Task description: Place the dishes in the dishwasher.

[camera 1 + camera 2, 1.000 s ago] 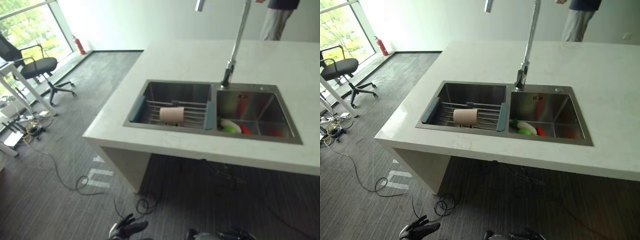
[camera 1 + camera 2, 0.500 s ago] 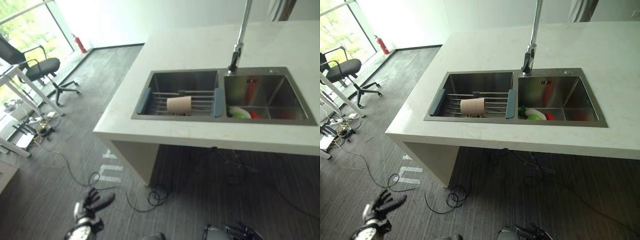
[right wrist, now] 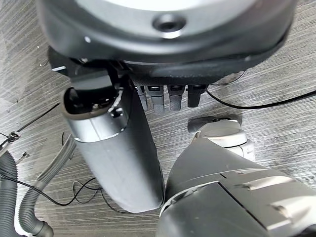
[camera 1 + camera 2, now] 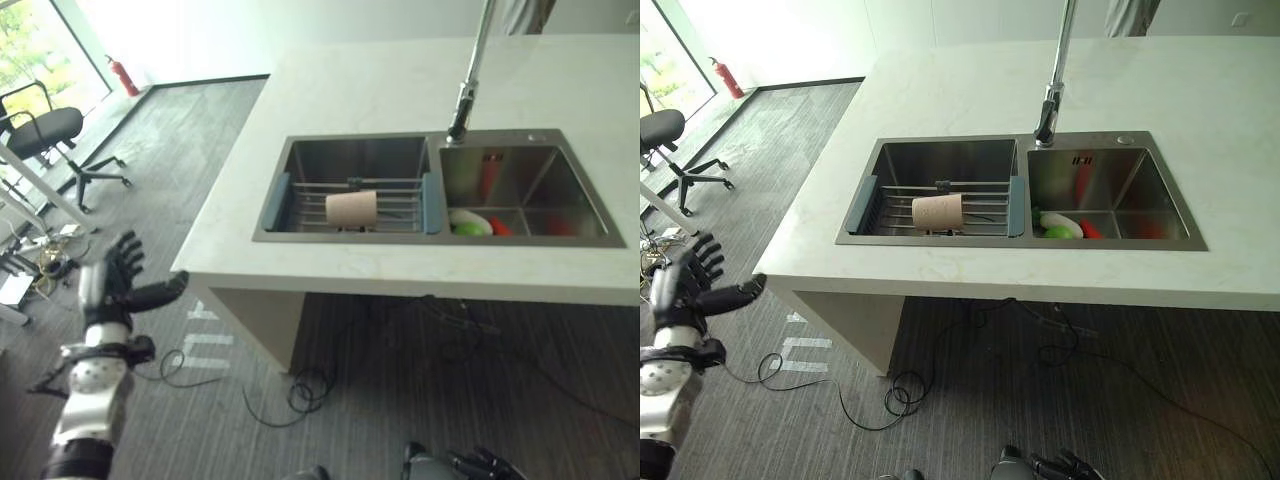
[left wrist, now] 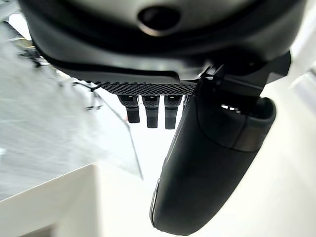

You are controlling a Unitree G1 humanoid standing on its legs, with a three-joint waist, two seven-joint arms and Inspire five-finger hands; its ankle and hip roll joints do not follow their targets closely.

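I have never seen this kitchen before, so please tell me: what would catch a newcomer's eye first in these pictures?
First comes the steel double sink set in the pale counter, under a tall faucet. A beige cup lies on its side on a rack across the left basin, and green, white and red vegetables sit in the right basin. The left hand is raised open at the left, above the floor.

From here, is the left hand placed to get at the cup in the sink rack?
Probably not yet. The left hand is open, out over the floor beside the counter; the cup lies on the rack beyond the counter edge.
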